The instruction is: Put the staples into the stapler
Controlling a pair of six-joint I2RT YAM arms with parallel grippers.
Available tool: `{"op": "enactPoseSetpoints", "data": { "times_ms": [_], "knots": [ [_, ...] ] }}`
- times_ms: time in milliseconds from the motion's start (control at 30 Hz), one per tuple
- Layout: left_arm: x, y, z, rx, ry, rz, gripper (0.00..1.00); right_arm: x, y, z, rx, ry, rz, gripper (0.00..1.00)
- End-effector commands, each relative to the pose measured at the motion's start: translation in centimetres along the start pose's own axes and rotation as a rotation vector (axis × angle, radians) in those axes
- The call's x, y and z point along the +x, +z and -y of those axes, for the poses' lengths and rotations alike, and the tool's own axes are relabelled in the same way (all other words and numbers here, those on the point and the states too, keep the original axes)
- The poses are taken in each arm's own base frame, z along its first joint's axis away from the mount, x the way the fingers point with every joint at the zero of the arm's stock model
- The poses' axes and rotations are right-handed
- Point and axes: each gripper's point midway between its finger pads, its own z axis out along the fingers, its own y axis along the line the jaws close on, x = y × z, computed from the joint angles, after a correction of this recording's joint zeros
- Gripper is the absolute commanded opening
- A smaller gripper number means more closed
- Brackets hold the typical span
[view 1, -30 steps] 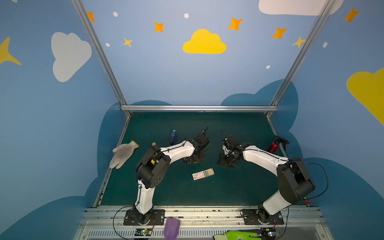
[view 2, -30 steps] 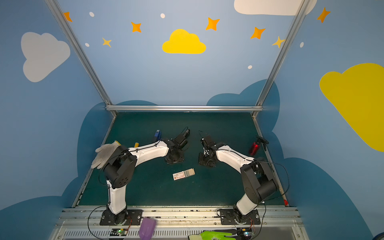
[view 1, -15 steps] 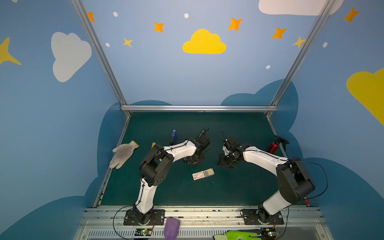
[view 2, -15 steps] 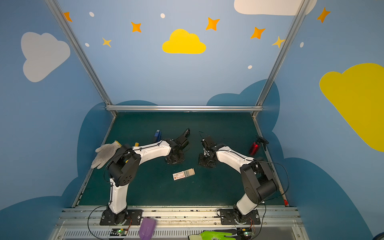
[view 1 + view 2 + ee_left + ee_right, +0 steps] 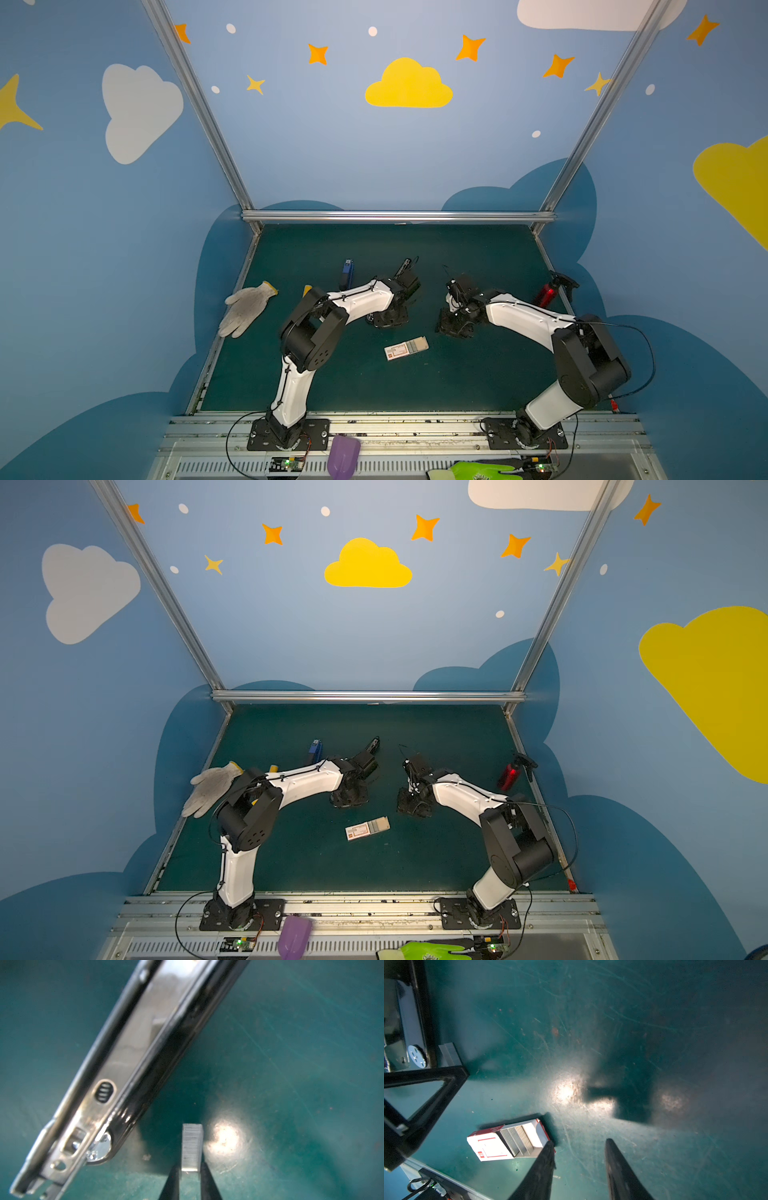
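Dark green matting (image 5: 374,386) is covering the table, with blue walls painted in clouds and stars rising behind it; two white-and-black arms are reaching in from the near rail toward the middle. On the left, the left claw (image 5: 190,1169) is pointing down at the mat and pinching one end of a short grey strip of staples (image 5: 192,1142) between its black fingers (image 5: 171,1180); the strip is sitting just beside the stapler (image 5: 128,1059), which is lying open with its shiny metal channel showing; whether the strip is resting on the mat or hanging just above it I cannot tell. To the right, near the stapler, the right claw (image 5: 581,1155) is hovering over bare mat with its fingers spread and nothing between them. Between the two arms and nearer to me, the white box (image 5: 406,348) with the red mark is lying flat, its tray slid partway out and showing grey rows inside; one right finger is overlapping its open end in the wrist view, though whether it is touching I cannot tell. A grey glove (image 5: 247,307) is lying at the left edge of the mat; a red spray bottle (image 5: 548,291) is sitting at the right edge.
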Motion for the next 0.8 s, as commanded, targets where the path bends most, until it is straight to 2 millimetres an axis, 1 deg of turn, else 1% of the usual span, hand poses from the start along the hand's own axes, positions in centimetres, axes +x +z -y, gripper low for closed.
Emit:
{"op": "enactPoseSetpoints", "data": {
  "times_ms": [0,100,233,333,400,467,567,633,700,767],
  "knots": [
    [0.4,0.8,0.1,-0.018,0.038,-0.029,0.16,0.2,-0.3,-0.1,-0.014,0.009,0.004,0.41],
    [0.3,0.4,0.4,-0.007,0.057,-0.029,0.13,0.1,-0.4,-0.1,-0.014,0.011,0.009,0.41],
    [0.0,-0.5,0.8,0.021,0.079,-0.013,0.13,-0.1,-0.8,0.0,-0.008,0.007,0.020,0.41],
    [-0.3,-1.8,1.3,0.057,0.098,0.006,0.12,-0.6,-1.8,-0.3,-0.026,-0.001,0.039,0.41],
    [-0.5,-2.9,1.8,0.094,0.115,0.021,0.12,-1.3,-3.1,-0.5,-0.061,-0.006,0.063,0.42],
    [-0.8,-4.3,2.4,0.144,0.136,0.037,0.12,-2.0,-4.5,-0.9,-0.113,-0.007,0.089,0.42],
    [-1.2,-7.2,3.6,0.241,0.171,0.075,0.12,-3.2,-7.0,-1.9,-0.214,-0.027,0.133,0.43],
    [-1.5,-9.4,4.5,0.340,0.196,0.101,0.13,-4.0,-8.9,-2.7,-0.295,-0.038,0.161,0.43],
    [-1.5,-12.1,5.7,0.476,0.233,0.114,0.13,-4.8,-11.2,-3.9,-0.427,-0.053,0.191,0.43],
    [-1.5,-14.9,6.5,0.595,0.264,0.137,0.13,-5.5,-13.5,-4.9,-0.556,-0.065,0.217,0.44]
  ]
}}
